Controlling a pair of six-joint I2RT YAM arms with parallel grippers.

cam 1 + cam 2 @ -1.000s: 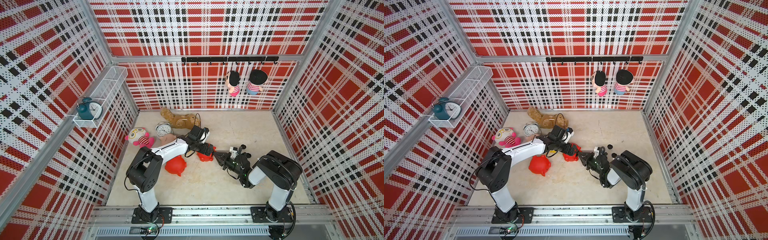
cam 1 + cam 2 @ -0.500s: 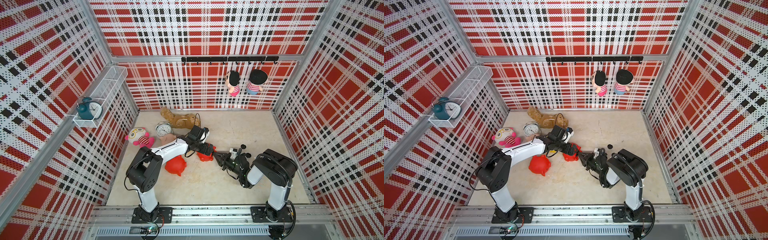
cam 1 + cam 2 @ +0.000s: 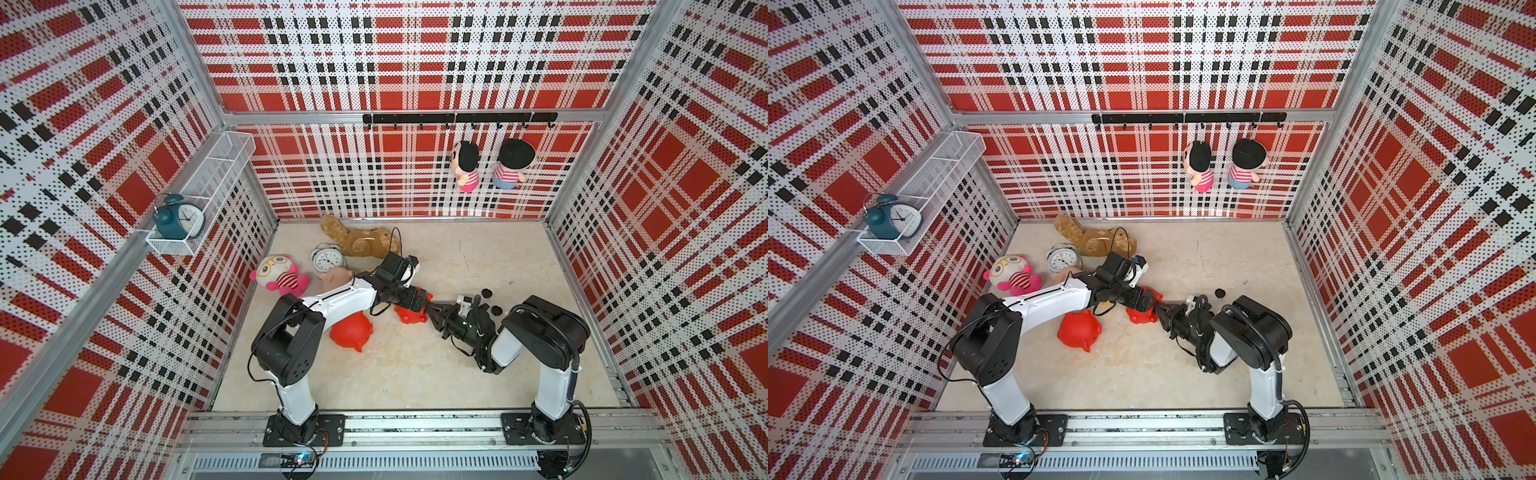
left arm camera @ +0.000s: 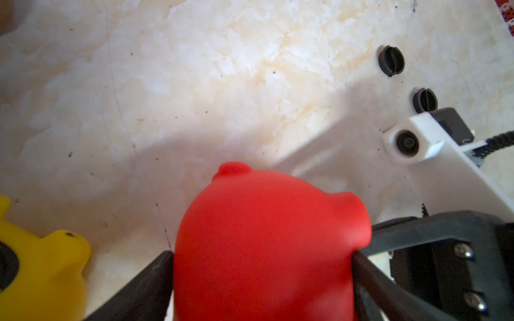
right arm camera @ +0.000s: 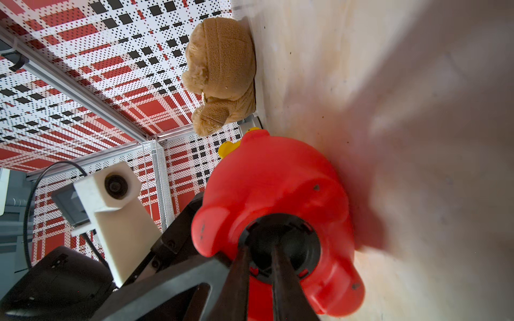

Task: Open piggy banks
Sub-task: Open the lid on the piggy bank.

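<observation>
My left gripper (image 4: 261,254) is shut wide on a red piggy bank (image 3: 409,313), one finger on each flank, holding it on its side at mid-floor. The pig's belly faces my right gripper (image 5: 260,250), whose near-closed fingers pinch the black belly plug (image 5: 289,244) in its hole. A second red piggy bank (image 3: 352,330) lies beside the left arm. A pale pink one (image 3: 334,277) sits by the clock. The yellow one (image 4: 41,264) shows better in the wrist views; the left arm mostly hides it from above. Two loose black plugs (image 4: 391,61) (image 4: 425,100) lie on the floor.
A brown teddy bear (image 3: 361,241), a silver alarm clock (image 3: 328,259) and a plush doll with glasses (image 3: 278,276) crowd the back left. A wire shelf (image 3: 208,183) with a teal clock (image 3: 178,216) hangs on the left wall, and two dolls (image 3: 467,166) (image 3: 511,164) on the back rail.
My right arm has edged left toward the held red pig, bringing its fingers onto the plug. The left arm and the pig have stayed put.
</observation>
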